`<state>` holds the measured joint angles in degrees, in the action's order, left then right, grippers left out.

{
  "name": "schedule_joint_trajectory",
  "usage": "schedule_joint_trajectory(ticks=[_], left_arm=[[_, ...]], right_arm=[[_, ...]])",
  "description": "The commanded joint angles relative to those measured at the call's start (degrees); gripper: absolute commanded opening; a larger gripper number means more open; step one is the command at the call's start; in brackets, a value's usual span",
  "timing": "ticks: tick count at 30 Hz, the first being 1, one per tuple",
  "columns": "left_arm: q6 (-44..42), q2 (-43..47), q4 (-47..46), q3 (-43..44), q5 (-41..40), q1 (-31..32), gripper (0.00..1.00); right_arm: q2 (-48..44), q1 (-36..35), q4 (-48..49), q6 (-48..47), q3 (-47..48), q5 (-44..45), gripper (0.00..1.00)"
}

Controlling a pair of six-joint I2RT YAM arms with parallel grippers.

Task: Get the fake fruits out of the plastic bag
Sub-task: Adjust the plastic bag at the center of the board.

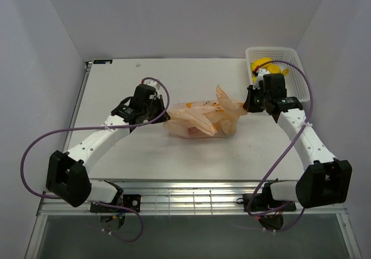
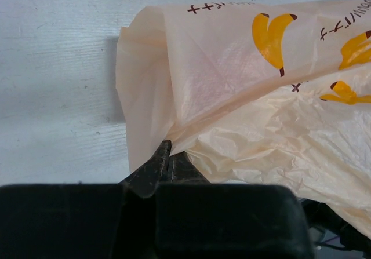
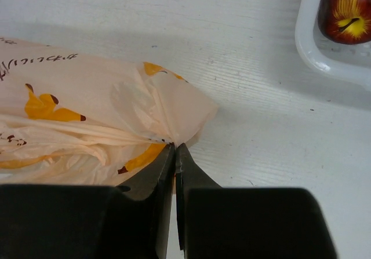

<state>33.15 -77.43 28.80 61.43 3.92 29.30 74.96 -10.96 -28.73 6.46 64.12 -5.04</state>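
The pale peach plastic bag point(image 1: 200, 118) with yellow banana prints lies in the middle of the table. My left gripper point(image 1: 165, 117) is shut on the bag's left end, its fingertips point(image 2: 162, 154) pinching a fold of the film point(image 2: 243, 97). My right gripper point(image 1: 246, 105) is shut on the bag's right end, its fingertips point(image 3: 168, 154) clamping a gathered point of the plastic point(image 3: 98, 114). The bag is stretched between the two grippers. An orange patch shows through the film near the top point(image 1: 215, 104). The round orange and red fruits are hidden inside the bag.
A white lattice basket point(image 1: 293, 68) stands at the back right, holding the yellow banana bunch point(image 1: 264, 66). A dark red fruit with yellow streaks point(image 3: 345, 10) lies in the basket, whose rim point(image 3: 307, 44) is close to my right gripper.
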Motion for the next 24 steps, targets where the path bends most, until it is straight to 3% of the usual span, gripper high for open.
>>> schedule_joint_trajectory(ticks=[1, 2, 3, 4, 5, 6, 7, 10, 12, 13, 18, 24], left_arm=[[-3.9, 2.8, -0.1, 0.5, 6.3, -0.6, 0.11], [-5.2, 3.0, -0.2, 0.5, 7.5, -0.6, 0.38], [-5.7, 3.3, -0.1, 0.3, 8.9, -0.6, 0.53], [-6.2, 4.2, -0.1, 0.1, 9.3, -0.4, 0.65], [-7.0, 4.8, -0.1, -0.1, 9.4, -0.2, 0.91], [-7.4, 5.4, 0.1, -0.3, 9.5, 0.1, 0.98], [-7.8, 6.7, 0.4, -0.2, 9.5, 0.4, 0.98], [-9.1, 8.4, 1.2, 0.3, 9.8, 1.6, 0.98], [-10.2, 9.8, 1.8, 0.5, 9.2, 3.6, 0.98], [-10.6, 10.2, 2.0, 0.7, 8.6, 4.5, 0.98], [-12.6, 10.1, 3.5, 2.4, 2.6, 10.7, 0.98], [-15.0, 8.3, 3.5, 4.8, -0.1, 16.0, 0.98]], right_arm=[[-3.1, 1.1, 2.5, -3.7, -0.3, -8.1, 0.08], [-3.2, 1.1, 2.1, -3.9, -0.2, -9.3, 0.10], [-3.5, 1.1, 1.7, -4.0, 0.0, -10.0, 0.17], [-3.8, 1.1, 1.5, -4.3, -0.3, -11.7, 0.33], [-4.6, 1.0, 1.3, -4.4, -0.5, -12.4, 0.42], [-4.9, 1.0, 1.0, -4.6, -0.4, -13.1, 0.49], [-6.0, 1.0, 0.7, -5.2, -0.4, -14.7, 0.63], [-8.9, 0.9, 0.0, -6.2, -0.1, -19.9, 0.89], [-11.0, 0.2, 0.6, -8.6, -0.5, -22.8, 1.00], [-12.7, -0.5, 0.8, -9.1, -0.7, -22.8, 0.90], [-14.8, -8.0, -0.2, -15.6, 1.3, -22.6, 0.90], [-8.8, -19.9, -1.5, -18.4, 5.9, -17.3, 0.90]])
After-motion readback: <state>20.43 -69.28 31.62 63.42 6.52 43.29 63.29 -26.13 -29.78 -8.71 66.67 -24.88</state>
